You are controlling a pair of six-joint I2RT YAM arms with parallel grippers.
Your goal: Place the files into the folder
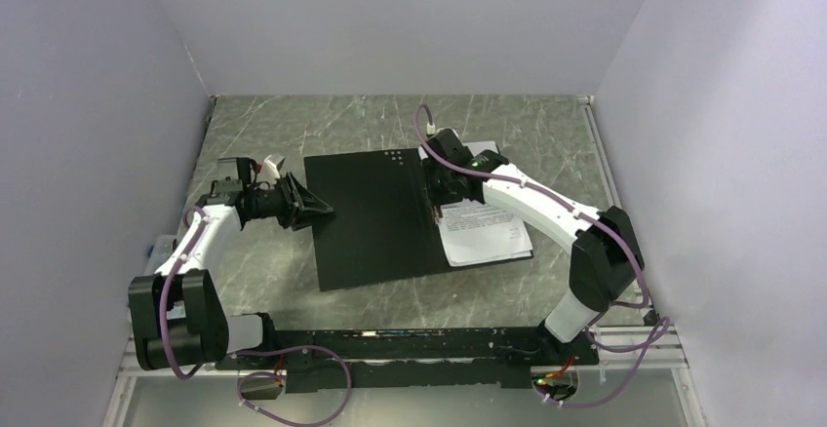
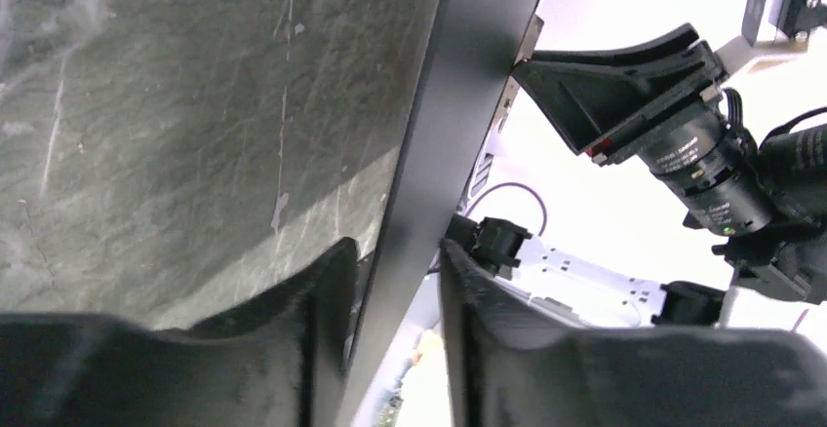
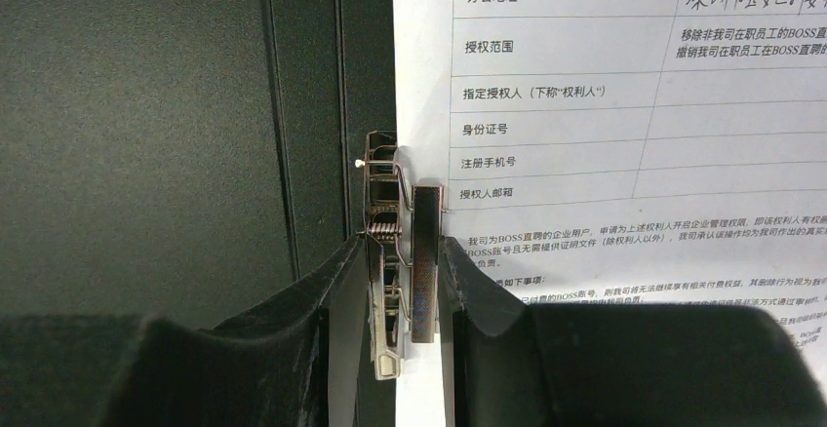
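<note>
The folder [image 1: 375, 217] lies open on the table, black inside facing up. The files [image 1: 483, 237], white sheets with printed text, lie on its right half, their left edge at the spine. My right gripper [image 1: 439, 198] is at the spine. In the right wrist view it [image 3: 400, 252] is shut on the metal clip [image 3: 402, 203], with the files [image 3: 605, 105] to the right and the black folder [image 3: 146, 105] to the left. My left gripper [image 1: 317, 208] straddles the left cover's edge. In the left wrist view the gripper [image 2: 390, 252] has the cover [image 2: 458, 105] between its fingers, with light showing beside one finger.
The grey marbled table [image 1: 293, 125] is boxed in by white walls at the left, back and right. A black rail [image 1: 410, 344] runs along the near edge between the arm bases. The right arm's wrist camera [image 2: 683, 144] shows beyond the cover.
</note>
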